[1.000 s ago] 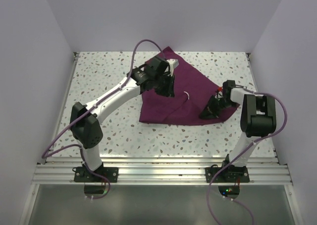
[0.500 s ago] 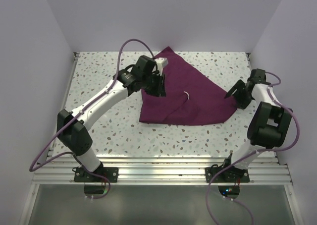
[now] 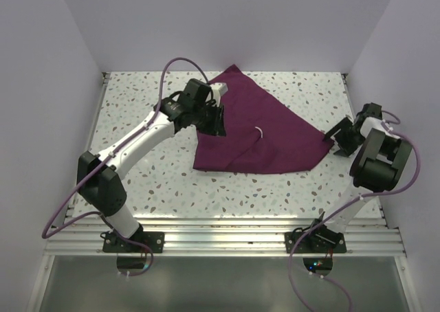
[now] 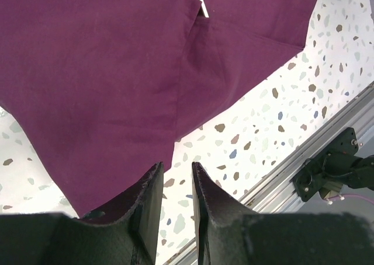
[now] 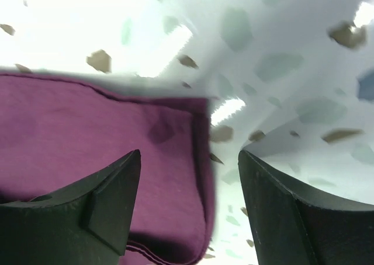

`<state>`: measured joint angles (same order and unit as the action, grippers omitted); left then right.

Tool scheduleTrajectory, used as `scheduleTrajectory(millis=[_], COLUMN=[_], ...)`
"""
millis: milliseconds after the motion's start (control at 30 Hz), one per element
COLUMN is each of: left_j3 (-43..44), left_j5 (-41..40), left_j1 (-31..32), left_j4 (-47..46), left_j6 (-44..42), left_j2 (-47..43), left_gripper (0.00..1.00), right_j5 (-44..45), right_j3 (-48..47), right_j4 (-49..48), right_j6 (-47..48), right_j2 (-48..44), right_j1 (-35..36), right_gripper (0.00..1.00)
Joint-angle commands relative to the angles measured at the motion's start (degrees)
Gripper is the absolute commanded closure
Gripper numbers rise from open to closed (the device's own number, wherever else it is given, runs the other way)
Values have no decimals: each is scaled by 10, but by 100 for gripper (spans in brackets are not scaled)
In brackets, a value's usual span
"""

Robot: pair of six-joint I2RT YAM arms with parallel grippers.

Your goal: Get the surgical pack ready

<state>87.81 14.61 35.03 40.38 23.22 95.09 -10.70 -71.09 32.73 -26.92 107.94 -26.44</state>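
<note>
Maroon cloth (image 3: 275, 137) on speckled table (image 3: 137, 106)

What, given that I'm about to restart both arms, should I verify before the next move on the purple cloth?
1. Right claw open: ok. Its jaws stand wide apart with the cloth's edge between them.
2. Left claw free of fabric: ok. The gap is narrow and only table shows through it.
3. Cloth settled: ok. It lies folded and flat on the table.
4. Right corner within reach: ok. It lies just below the right claw.
5. Pack contents inside the fold: cannot tell. No tray, instruments or gauze are visible.
6. White loop on the cloth: cannot tell what it is.
</note>
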Motion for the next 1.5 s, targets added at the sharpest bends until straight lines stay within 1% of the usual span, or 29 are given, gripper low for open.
scheduleTrajectory(millis=[0, 133, 300, 400, 467, 567, 600, 667, 700, 833, 867, 933, 967, 1000, 1033, 1233, 1267, 1333, 1367, 1467], left_j3=[16, 22, 32, 39, 39, 38, 38, 39, 40, 49, 51, 54, 54, 54, 54, 54, 54, 54, 54, 53], left_j5=[14, 13, 16, 20, 23, 25, 24, 23, 22, 21, 21, 22, 22, 22, 22, 24, 23, 19, 17, 4], left_j1=[-5, -8, -15, -18, -18, -18, -18, -22, -26, -43, -45, -53, -55, -58, -58, -59, -60, -60, -62, -65], left_j4=[-11, -7, -6, -6, -7, -7, -7, -5, -1, 11, 13, 17, 18, 21, 22, 24, 26, 29, 31, 38], left_j6=[-6, -6, -6, -7, -6, -6, -6, -7, -8, -11, -12, -14, -15, -16, -16, -10, -8, -7, -6, -2], left_j2=[-8, -6, -1, 5, 7, 4, 4, 3, 2, -1, 0, -3, -4, -7, -6, -9, -9, -10, -10, -11], left_gripper=[70, 70, 71, 71, 72, 73, 73, 74, 74, 75, 75, 75, 75, 75, 75, 75, 75, 75, 75, 76], right_j5=[-41, -57, -78, -76, -72, -91, -92, -98, -91, -64, -57, -37, -33, -27, -8, -33, -36, -36, -36, -42], right_j3=[-26, -32, -22, -23, -26, -23, -23, -19, -20, -26, -36, -55, -79, -96, -112, -191, -212, -232, -250, -284], right_j4=[-26, -28, -43, -38, -36, -45, -43, -38, -34, 15, 25, 60, 72, 86, 115, 154, 159, 165, 165, 159], right_j6=[27, 34, 29, 34, 37, 38, 35, 22, 13, -5, -6, 3, 8, 24, 28, 24, 20, 15, 5, -21], right_j2=[52, 77, 83, 85, 86, 75, 70, 50, 40, -29, -57, -77, -86, -93, -97, -89, -84, -74, -71, -57], right_j1=[6, 6, 6, 6, 6, 8, 11, 16, 23, 55, 70, 87, 97, 119, 131, 202, 227, 254, 283, 337], right_gripper=[29, 31, 34, 39, 45, 64, 79, 94, 99, 100, 100, 100, 100, 100, 100, 100, 100, 100, 100, 100])
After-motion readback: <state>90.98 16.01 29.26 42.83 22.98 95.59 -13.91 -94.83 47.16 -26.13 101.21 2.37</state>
